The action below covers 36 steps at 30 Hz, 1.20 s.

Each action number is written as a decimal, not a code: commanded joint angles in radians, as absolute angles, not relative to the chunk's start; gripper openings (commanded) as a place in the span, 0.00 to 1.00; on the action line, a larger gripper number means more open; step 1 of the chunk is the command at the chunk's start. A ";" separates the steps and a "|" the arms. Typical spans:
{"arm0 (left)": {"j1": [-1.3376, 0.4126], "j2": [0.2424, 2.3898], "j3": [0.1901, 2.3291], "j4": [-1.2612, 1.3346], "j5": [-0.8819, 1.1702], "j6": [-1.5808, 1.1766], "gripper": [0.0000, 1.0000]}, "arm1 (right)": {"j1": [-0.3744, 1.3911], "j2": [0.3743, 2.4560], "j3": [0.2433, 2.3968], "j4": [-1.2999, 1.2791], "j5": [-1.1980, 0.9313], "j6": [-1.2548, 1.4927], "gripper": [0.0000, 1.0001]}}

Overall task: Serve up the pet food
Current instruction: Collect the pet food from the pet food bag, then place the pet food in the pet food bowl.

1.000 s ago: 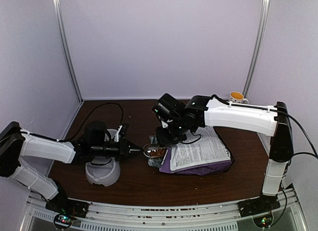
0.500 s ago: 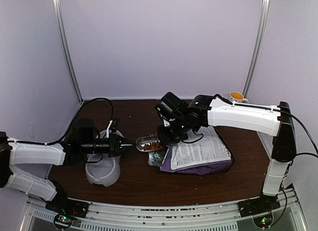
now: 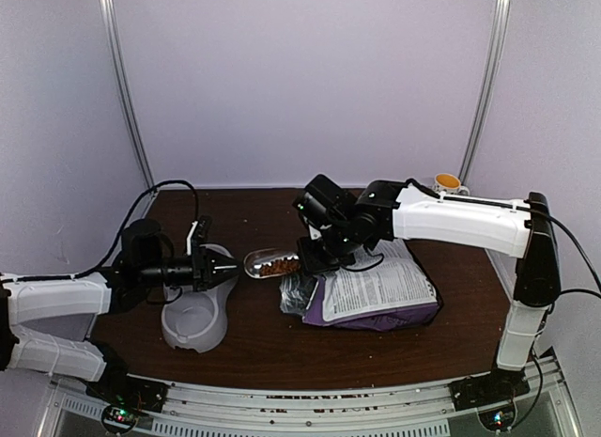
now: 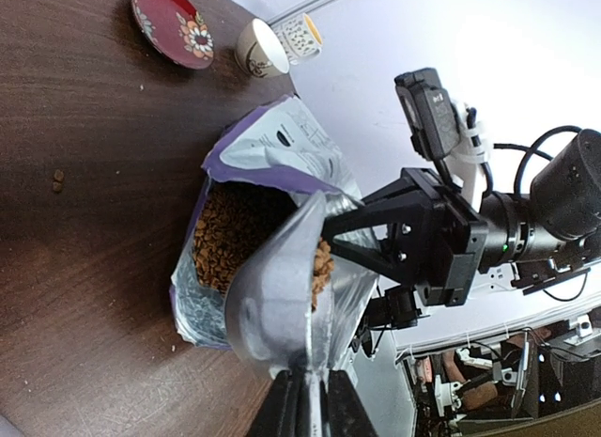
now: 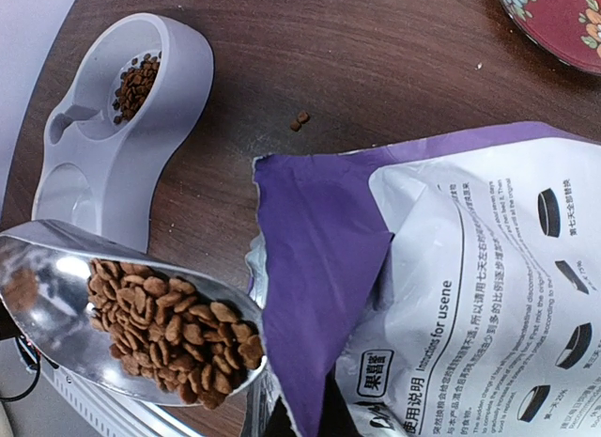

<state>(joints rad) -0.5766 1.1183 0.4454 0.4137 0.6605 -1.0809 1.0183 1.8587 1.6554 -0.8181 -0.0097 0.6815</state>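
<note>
**A:** So, where is the kibble (image 5: 174,329)?

**B:** Mostly heaped in the scoop (image 3: 268,263), which hangs over the middle of the bench (image 3: 254,352) between the feeder (image 3: 192,319) and the bag (image 3: 376,291). More fills the bag's open mouth. A small pile sits in the feeder's far bowl, and a couple of stray bits lie on the bare wood further back.

**A:** What holds the scoop?

**B:** The left end effector (image 3: 221,266), clenched on the handle. Its own camera shows only the finger stubs at the bottom edge, with the handle squeezed between them.

**A:** And the right end effector (image 3: 312,258)?

**B:** It is clenched too, at the bag's mouth. The tips are hard to see. The scoop covers them from the left wrist, and the right wrist camera cuts them off. The purple flap runs straight down into them, though, so it appears to pinch the bag's lip.

**A:** Is the whole feeder in sight?

**B:** No. It stands near the left edge, and from above the left arm covers its far bowl. Only the right wrist view shows the pile inside.

**A:** Anything else?

**B:** A mug (image 3: 449,184) stands at the far right corner. A red plate (image 4: 169,28) is near it, hidden from above behind the right arm and cut off in the right wrist view. Most of the bag's print is too small to read.
</note>
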 commanded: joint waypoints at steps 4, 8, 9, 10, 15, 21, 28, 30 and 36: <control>-0.527 1.084 0.414 0.473 0.725 -1.096 0.00 | 1.006 1.810 1.647 -0.781 0.009 0.695 0.00; -0.493 1.059 0.399 0.487 0.747 -1.115 0.00 | 1.005 1.811 1.649 -0.782 0.007 0.696 0.00; -0.484 1.053 0.395 0.489 0.753 -1.121 0.00 | 1.006 1.812 1.649 -0.781 0.006 0.695 0.00; -0.473 1.045 0.391 0.489 0.759 -1.125 0.00 | 1.006 1.812 1.648 -0.781 0.006 0.695 0.00; -0.402 0.996 0.375 0.455 0.792 -1.119 0.00 | 1.005 1.814 1.651 -0.781 0.001 0.694 0.00; -0.295 0.944 0.362 0.376 0.848 -1.085 0.00 | 1.006 1.817 1.651 -0.779 -0.002 0.694 0.00; -0.169 0.914 0.357 0.337 0.915 -1.060 0.00 | 1.004 1.822 1.653 -0.779 -0.004 0.690 0.00; -0.138 0.906 0.358 0.317 0.931 -1.049 0.00 | 1.004 1.823 1.652 -0.779 -0.004 0.689 0.00; -0.025 0.881 0.353 0.258 0.974 -1.016 0.00 | 1.000 1.824 1.649 -0.781 -0.005 0.688 0.00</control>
<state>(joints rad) -0.0879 0.9062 0.3660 0.2676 0.9134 -1.0599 1.0149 1.8587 1.6516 -0.8104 -0.0124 0.6842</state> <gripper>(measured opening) 0.123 0.020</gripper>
